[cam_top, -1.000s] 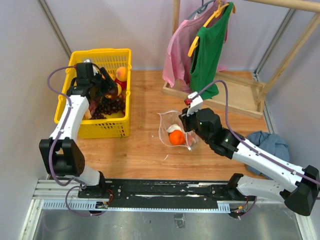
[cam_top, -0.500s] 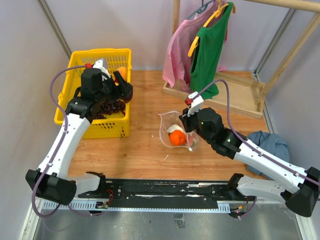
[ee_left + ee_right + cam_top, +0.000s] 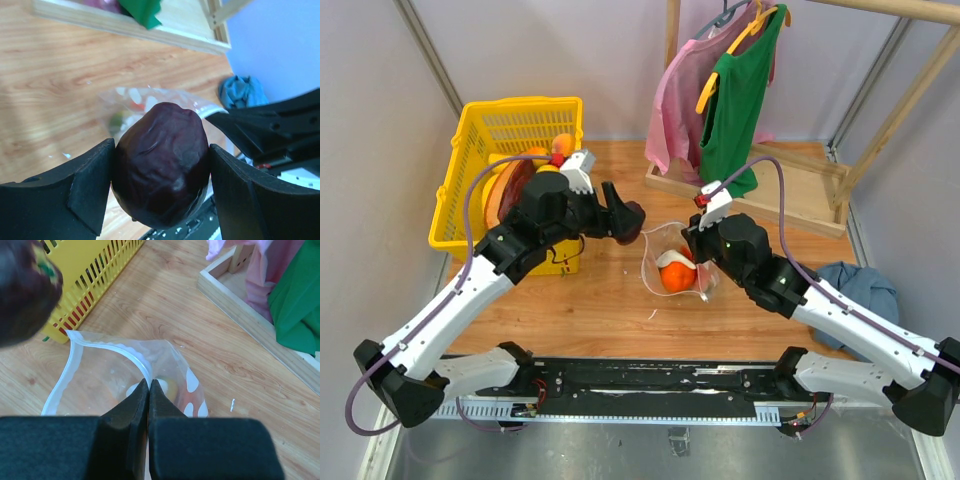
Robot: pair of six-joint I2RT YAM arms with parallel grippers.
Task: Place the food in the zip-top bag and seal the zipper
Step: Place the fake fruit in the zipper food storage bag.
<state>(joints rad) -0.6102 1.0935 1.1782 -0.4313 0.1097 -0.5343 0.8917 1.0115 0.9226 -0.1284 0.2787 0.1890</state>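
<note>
Left pincer clamped on the purple fruit, held in the air near the bag mouth. Right pincer pressed together on the zipper, holding that edge up. Bag on worktop, mouth agape, orange inside.

There are two robot arms, one yellow basket with several fruits too piled to count, one clear spotted bag, one orange, one dark purple fruit, one hanging pink top, one hanging green top, one wooden rack and one blue cloth.
</note>
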